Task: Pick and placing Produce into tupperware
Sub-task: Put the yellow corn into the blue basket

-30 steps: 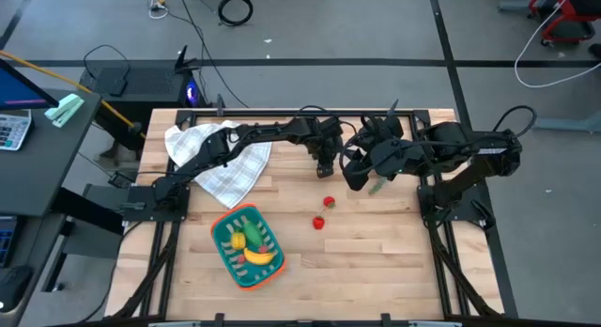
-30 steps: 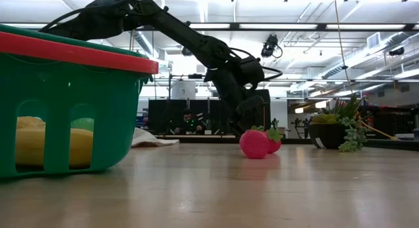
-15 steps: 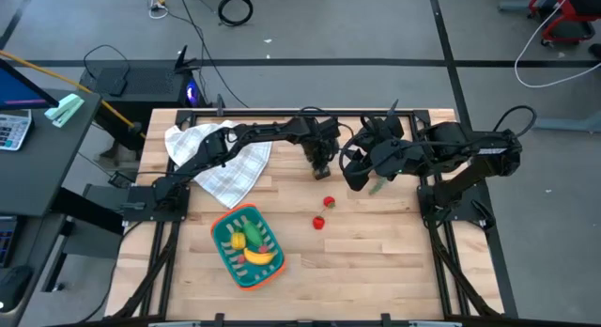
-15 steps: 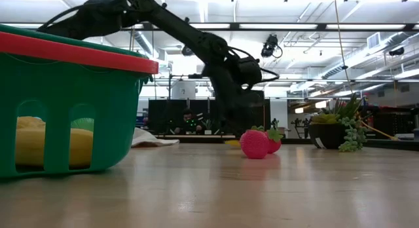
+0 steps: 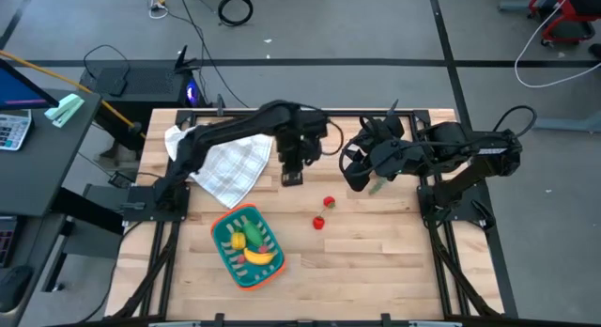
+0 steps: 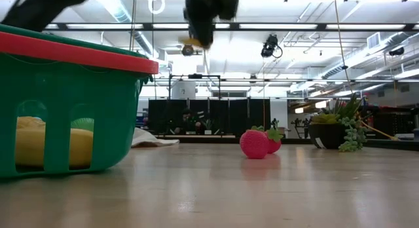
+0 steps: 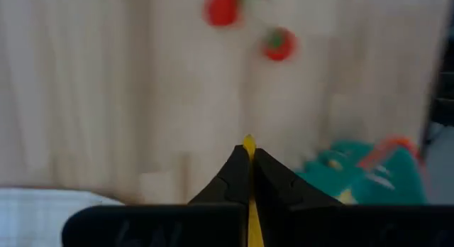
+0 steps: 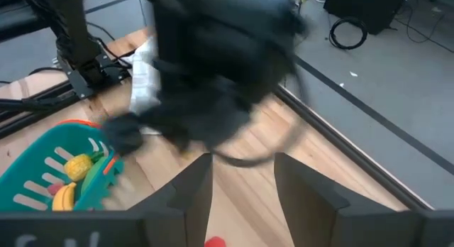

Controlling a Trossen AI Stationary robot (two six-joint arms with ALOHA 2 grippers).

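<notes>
My left gripper [image 5: 293, 173] hangs high above the table's middle, shut on a small thin yellow piece of produce [image 7: 248, 146]; the low view shows that piece [image 6: 192, 40] below the fingers, far above the table. Two red pieces [image 5: 329, 203] [image 5: 318, 223] lie on the wood to its right. The teal tupperware [image 5: 223, 241] stands near the front and holds a banana, a lemon and a green vegetable. My right gripper [image 8: 241, 187] waits open at the far right with nothing between its fingers. A green piece [image 5: 377, 187] shows beside it. My left gripper pinches the small yellow piece between its two fingers, and only the piece's thin edge [image 7: 248, 142] shows at the fingertips. The fingers point down from above. The piece is lifted clear of the table.
A white checked cloth [image 5: 225, 160] lies at the far left. A potted plant [image 6: 340, 130] stands off to one side in the low view. Bare wood stretches between the red pieces and the tupperware's orange rim [image 6: 78, 54].
My left gripper has shut on the small yellow piece at the table's far middle. It has then risen well above the table and swung toward the left edge, carrying the piece clear of the wood. The red pieces have stayed put.
</notes>
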